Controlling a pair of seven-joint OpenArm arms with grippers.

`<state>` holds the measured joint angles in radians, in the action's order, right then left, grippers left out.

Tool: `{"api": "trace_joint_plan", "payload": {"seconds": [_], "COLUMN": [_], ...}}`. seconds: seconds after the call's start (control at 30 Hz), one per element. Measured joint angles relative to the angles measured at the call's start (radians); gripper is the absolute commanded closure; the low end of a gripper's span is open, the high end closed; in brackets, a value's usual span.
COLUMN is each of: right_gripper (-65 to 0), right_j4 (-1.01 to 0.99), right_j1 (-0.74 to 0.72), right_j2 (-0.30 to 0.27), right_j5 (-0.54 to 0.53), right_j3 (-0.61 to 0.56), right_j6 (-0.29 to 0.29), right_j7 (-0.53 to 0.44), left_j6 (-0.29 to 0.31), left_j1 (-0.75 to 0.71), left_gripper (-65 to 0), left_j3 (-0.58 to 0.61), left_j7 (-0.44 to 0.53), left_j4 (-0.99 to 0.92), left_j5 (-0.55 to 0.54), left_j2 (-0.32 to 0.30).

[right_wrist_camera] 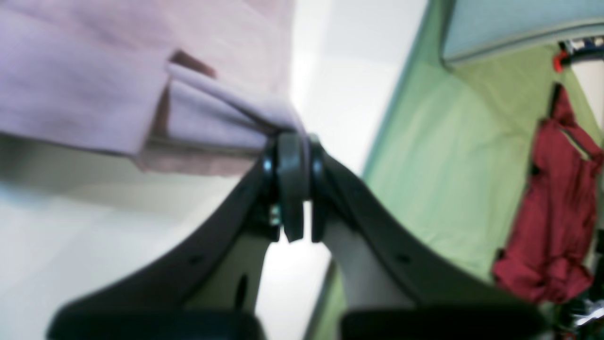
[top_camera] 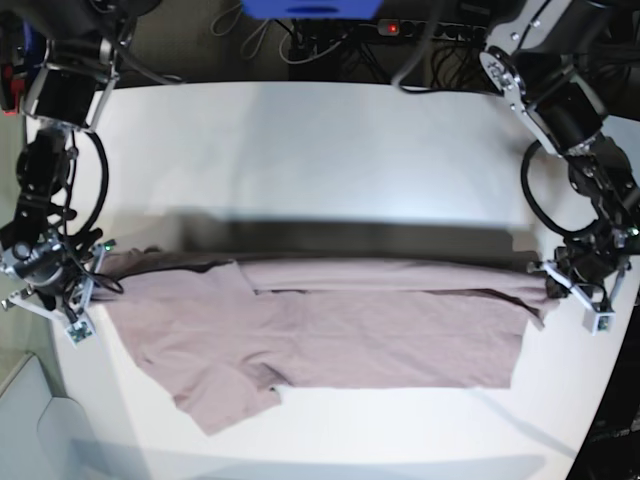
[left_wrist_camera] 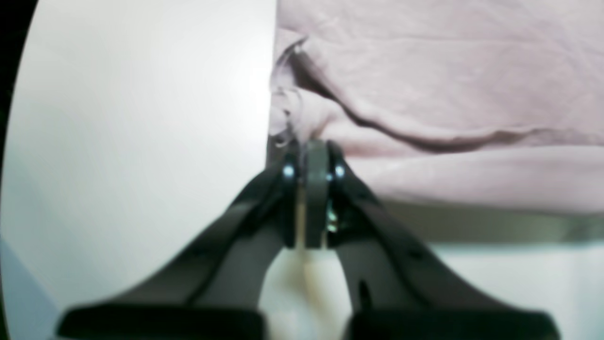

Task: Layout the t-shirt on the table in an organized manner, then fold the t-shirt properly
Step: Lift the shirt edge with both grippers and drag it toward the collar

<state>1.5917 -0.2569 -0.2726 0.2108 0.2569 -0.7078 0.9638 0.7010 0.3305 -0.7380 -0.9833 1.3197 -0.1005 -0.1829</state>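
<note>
The mauve-pink t-shirt [top_camera: 330, 335] is stretched sideways across the white table [top_camera: 330, 140]. Its upper edge is lifted and casts a long shadow, while the lower part and one sleeve [top_camera: 225, 395] lie on the tabletop. My left gripper [top_camera: 548, 272] is at the base view's right, shut on the t-shirt's [left_wrist_camera: 448, 94] corner; its fingertips [left_wrist_camera: 314, 146] pinch bunched cloth. At the base view's left, my right gripper [top_camera: 100, 258] is shut on the other end. In the right wrist view the right gripper [right_wrist_camera: 292, 139] clamps a folded edge of the t-shirt [right_wrist_camera: 85, 80].
The table's edges run close to both grippers. Off the table beside the right gripper lie a green floor [right_wrist_camera: 448, 156] and a dark red fabric thing [right_wrist_camera: 561, 203]. Cables and a power strip [top_camera: 400, 28] lie behind the far edge.
</note>
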Motion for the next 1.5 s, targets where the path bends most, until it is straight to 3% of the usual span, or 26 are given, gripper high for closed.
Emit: {"api": "trace_joint_plan", "payload": {"seconds": [0.27, 0.43, 0.53, 0.83, 1.1, 1.5], "right_gripper": [0.0, 0.0, 0.0, 0.0, 0.0, 0.0], "right_j4": [-0.025, -0.039, -0.027, 0.113, 0.303, 0.32], "right_j1": [0.021, -0.1, -0.062, 0.093, 0.281, 0.526], "right_j2": [-0.115, -0.115, -0.115, -0.11, -0.095, -0.046], "right_j5": [-0.014, -0.026, -0.025, -0.013, -0.015, -0.014], "right_j3": [-0.182, -0.163, -0.159, -0.159, -0.114, 0.005], "right_j6": [-0.002, 0.002, 0.0, -0.001, 0.0, -0.001], "right_j7": [0.027, 0.058, 0.099, 0.1, 0.099, 0.099], "left_j6": [0.002, 0.003, 0.003, 0.002, 0.001, 0.002], "left_j1": [0.007, 0.105, 0.113, 0.034, -0.141, -0.394], "left_gripper": [-0.2, -0.2, -0.2, -0.2, -0.2, -0.2], "left_j3": [0.0, 0.002, 0.003, -0.005, -0.006, -0.005], "left_j7": [-0.008, -0.08, -0.115, -0.12, -0.124, -0.11], "left_j4": [-0.02, -0.02, -0.005, -0.008, 0.114, 0.263], "left_j5": [0.002, -0.001, -0.009, -0.001, -0.004, -0.008], "left_j2": [-0.063, -0.075, -0.072, -0.07, -0.056, 0.015]}}
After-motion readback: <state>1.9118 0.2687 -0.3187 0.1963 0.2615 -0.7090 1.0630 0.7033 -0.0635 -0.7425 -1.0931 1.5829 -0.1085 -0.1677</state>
